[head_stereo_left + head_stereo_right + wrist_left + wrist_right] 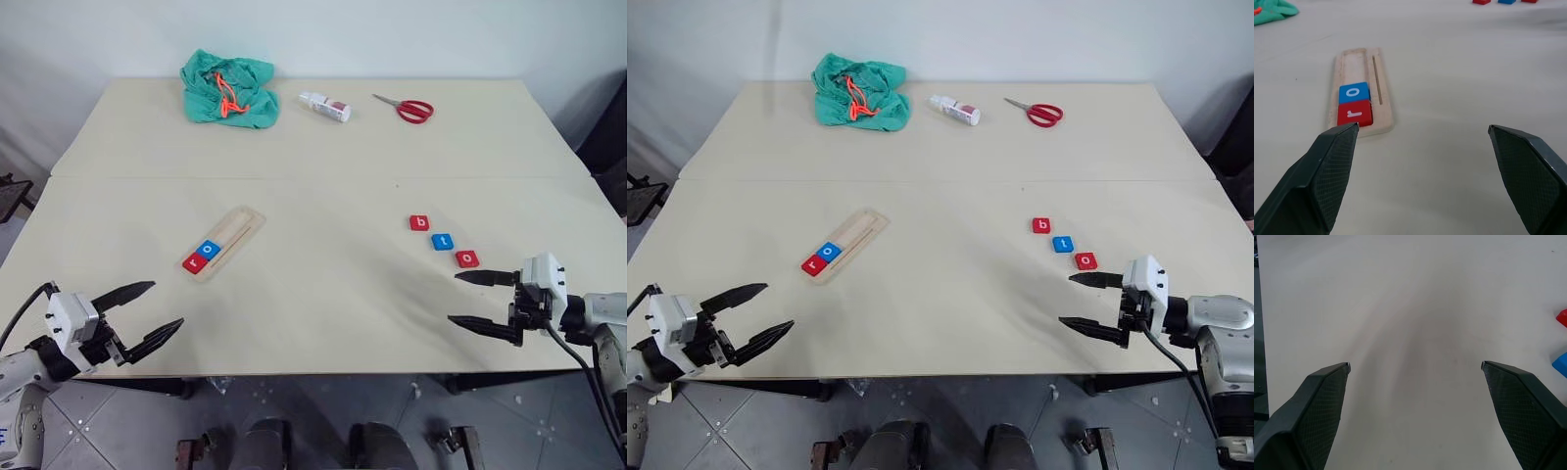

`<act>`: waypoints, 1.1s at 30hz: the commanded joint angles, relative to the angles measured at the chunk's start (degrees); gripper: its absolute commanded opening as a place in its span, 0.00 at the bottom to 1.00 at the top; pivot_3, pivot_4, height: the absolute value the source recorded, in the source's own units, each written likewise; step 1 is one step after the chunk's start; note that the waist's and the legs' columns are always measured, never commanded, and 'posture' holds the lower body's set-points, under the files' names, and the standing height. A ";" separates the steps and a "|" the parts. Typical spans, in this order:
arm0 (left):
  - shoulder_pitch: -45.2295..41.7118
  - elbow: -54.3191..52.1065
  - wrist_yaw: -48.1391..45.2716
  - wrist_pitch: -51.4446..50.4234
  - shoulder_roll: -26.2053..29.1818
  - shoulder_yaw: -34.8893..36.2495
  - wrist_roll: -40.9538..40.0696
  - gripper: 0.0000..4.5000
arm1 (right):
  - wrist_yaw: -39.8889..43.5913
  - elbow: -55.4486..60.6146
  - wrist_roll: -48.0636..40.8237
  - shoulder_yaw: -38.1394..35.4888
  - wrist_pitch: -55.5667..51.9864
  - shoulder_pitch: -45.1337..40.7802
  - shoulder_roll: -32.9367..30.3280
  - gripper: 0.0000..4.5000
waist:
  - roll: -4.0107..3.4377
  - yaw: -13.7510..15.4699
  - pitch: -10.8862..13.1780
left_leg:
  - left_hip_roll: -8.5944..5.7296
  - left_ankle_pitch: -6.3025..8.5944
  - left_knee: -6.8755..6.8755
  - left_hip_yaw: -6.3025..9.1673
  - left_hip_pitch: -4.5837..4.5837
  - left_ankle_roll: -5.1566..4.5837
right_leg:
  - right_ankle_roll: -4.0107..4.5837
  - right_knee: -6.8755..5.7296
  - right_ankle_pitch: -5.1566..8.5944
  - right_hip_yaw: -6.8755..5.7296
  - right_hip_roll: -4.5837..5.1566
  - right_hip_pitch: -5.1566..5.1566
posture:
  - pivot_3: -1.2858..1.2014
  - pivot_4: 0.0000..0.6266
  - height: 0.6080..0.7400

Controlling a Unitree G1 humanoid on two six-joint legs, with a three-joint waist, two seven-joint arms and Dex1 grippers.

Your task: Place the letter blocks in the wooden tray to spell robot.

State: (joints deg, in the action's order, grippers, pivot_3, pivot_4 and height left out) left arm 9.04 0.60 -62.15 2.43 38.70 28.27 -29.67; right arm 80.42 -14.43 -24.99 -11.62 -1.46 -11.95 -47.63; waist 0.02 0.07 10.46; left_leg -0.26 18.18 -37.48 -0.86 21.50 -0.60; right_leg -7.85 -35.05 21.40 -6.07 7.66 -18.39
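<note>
The wooden tray (235,231) lies slantwise left of the table's middle. A red r block (194,262) and a blue o block (208,249) fill its near end. Three more letter blocks lie loose in a slanting row at the right: a red b (419,222), a blue t (443,241) and a red o (467,258). My left gripper (149,312) hovers open and empty over the near left edge, short of the tray. Just short of the red o, at the near right, my right gripper (466,300) is open and empty too.
Along the far edge of the table (323,304) lie a crumpled green cloth (229,90) with an orange cord, a small white bottle (324,107) on its side and red-handled scissors (408,108). A seam crosses the table between them and the blocks.
</note>
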 commanded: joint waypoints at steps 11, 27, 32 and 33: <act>9.23 -10.85 10.80 -10.23 -0.69 6.63 -2.78 1.00 | -2.57 3.83 -0.88 1.12 -1.73 -4.05 2.16 1.00 | 0.00 -0.35 0.00 | 0.03 0.00 0.05 0.01 0.00 0.00 | 0.00 0.03 0.00 0.04 -0.01 -0.02 | 0.52 0.24 1.00; -2.76 -10.79 22.69 -24.95 3.86 -2.90 3.67 1.00 | -5.13 7.90 -1.49 3.96 -5.30 -8.91 6.01 1.00 | -0.05 1.29 0.07 | -0.04 0.04 -0.18 0.10 0.06 -0.05 | 0.00 -0.07 0.00 0.05 0.01 0.03 | 0.52 0.24 1.00; -11.85 -4.75 21.96 -26.73 5.40 -8.41 6.28 1.00 | -5.30 9.24 -1.81 3.18 -5.51 -7.61 5.51 1.00 | -0.05 1.17 0.07 | -0.02 0.03 -0.16 0.07 0.05 -0.04 | 0.00 -0.20 0.00 0.03 -0.04 -0.05 | 0.52 0.24 1.00; -13.32 -3.55 21.54 -26.66 5.54 -9.65 6.93 1.00 | -5.56 9.67 -1.87 2.98 -5.58 -7.31 5.52 1.00 | -0.05 1.15 0.07 | -0.02 0.03 -0.17 0.06 0.05 -0.04 | 0.00 -0.26 0.00 0.03 -0.03 -0.08 | 0.52 0.24 1.00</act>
State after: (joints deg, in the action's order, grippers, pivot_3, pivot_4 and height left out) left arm -3.58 -3.75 -40.00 -24.52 43.31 19.42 -23.82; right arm 75.23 -6.94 -25.41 -7.11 -6.83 -19.34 -41.18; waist -0.03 1.22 10.53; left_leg -0.28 18.22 -37.65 -0.82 21.54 -0.64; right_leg -7.85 -35.33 21.40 -6.03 7.64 -18.48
